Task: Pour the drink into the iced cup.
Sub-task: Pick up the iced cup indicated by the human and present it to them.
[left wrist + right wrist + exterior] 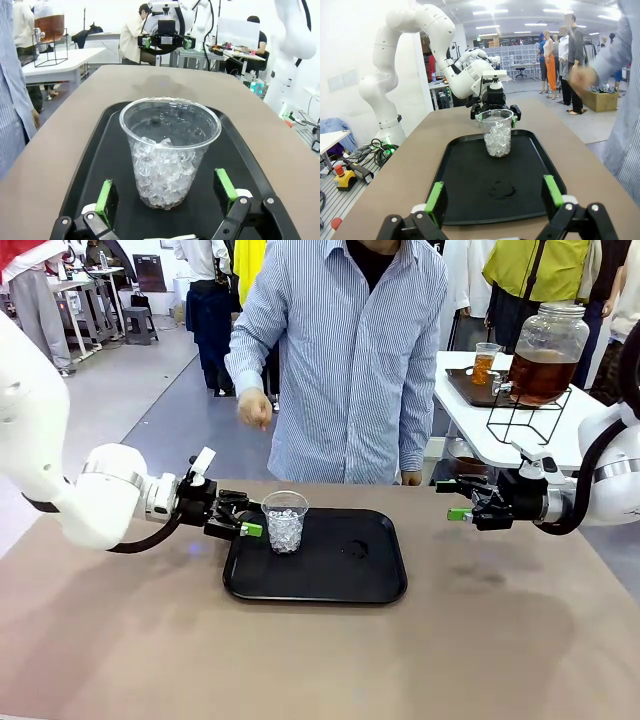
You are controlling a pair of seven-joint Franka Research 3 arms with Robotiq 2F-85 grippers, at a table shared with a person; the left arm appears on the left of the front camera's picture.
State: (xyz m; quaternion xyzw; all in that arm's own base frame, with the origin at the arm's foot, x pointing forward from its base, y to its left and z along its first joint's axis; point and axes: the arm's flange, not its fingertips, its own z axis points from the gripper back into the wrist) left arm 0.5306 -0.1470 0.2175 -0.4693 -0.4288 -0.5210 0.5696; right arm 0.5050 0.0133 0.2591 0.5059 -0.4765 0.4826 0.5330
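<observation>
**Brown table set, pour not started**

Brown tabletop carries a black tray [340, 585]. The iced cup [285, 522] stands at the tray's 9 o'clock end and holds only ice. My left gripper [245, 515] sits just beside the cup, fingers spread and gripping nothing. My right gripper [452, 500] hangs spread and empty. The drink [540, 375] sits in a glass dispenser at 2 o'clock. Fetching and pouring are both left to do.

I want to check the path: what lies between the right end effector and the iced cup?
Right wrist view: a strip of table, then the black tray's bare floor with one faint smudge, up to the iced cup.
</observation>
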